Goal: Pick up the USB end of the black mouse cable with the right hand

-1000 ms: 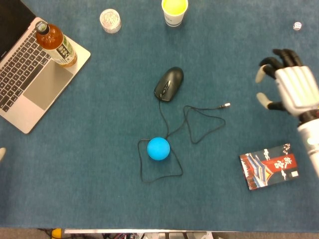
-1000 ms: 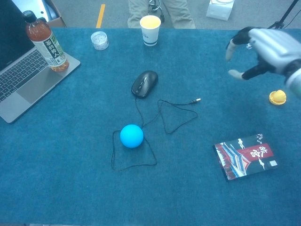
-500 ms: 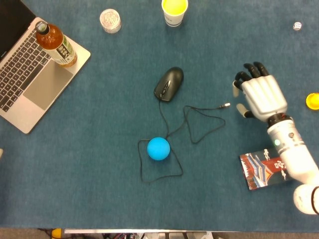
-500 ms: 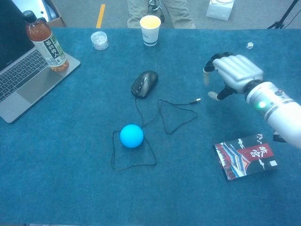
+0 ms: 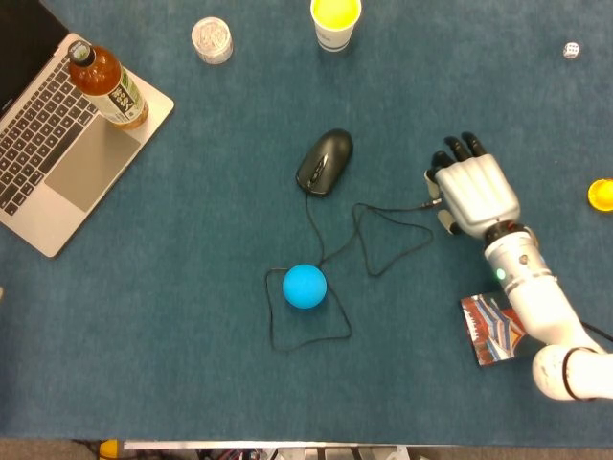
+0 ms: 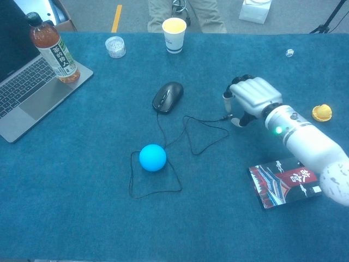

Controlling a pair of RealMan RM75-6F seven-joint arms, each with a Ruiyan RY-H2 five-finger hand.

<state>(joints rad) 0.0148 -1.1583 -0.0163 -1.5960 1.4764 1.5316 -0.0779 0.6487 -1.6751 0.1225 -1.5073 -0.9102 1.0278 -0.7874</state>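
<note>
The black mouse lies mid-table, and its thin cable loops around a blue ball before running right. The cable's USB end lies on the cloth just under my right hand. In the chest view the right hand hovers palm down over the plug, its fingertips on the far side and the thumb on the near side. The fingers are apart and nothing is gripped. In the head view the plug itself shows at the hand's fingertips. My left hand does not show.
A book lies near my right forearm. A yellow object and a small die sit to the right. At the back stand a paper cup and a small jar; a laptop with a tea bottle fills the left.
My right hand has travelled left and down from the table's right edge to just over the cable's USB end. The cable, mouse and ball have not moved.
</note>
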